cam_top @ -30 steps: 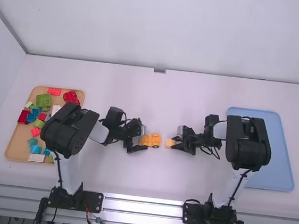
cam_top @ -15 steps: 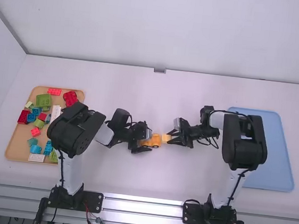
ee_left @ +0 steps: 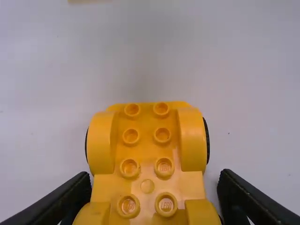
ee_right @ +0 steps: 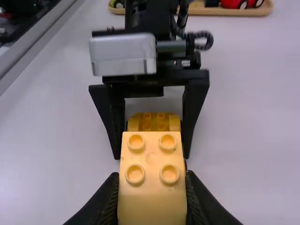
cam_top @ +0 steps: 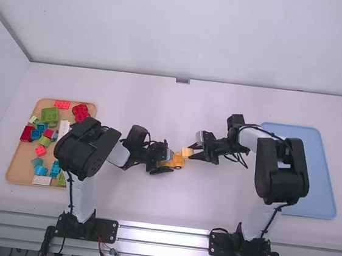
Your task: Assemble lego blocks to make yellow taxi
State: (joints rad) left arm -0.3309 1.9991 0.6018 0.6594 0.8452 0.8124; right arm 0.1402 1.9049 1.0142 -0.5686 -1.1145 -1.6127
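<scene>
Evidently, the car [ee_left: 146,157] was gripped at one end by the left gripper [ee_left: 154,180], its long axis laid crosswise, its free end pointed toward the right arm. By the right gripper [ee_right: 152,180] the block [ee_right: 152,206] was clasped, studs up, near the car's free end and slightly beyond it; its long axis could not be told. For joining, the block probably had to be shifted leftward over the car.
</scene>
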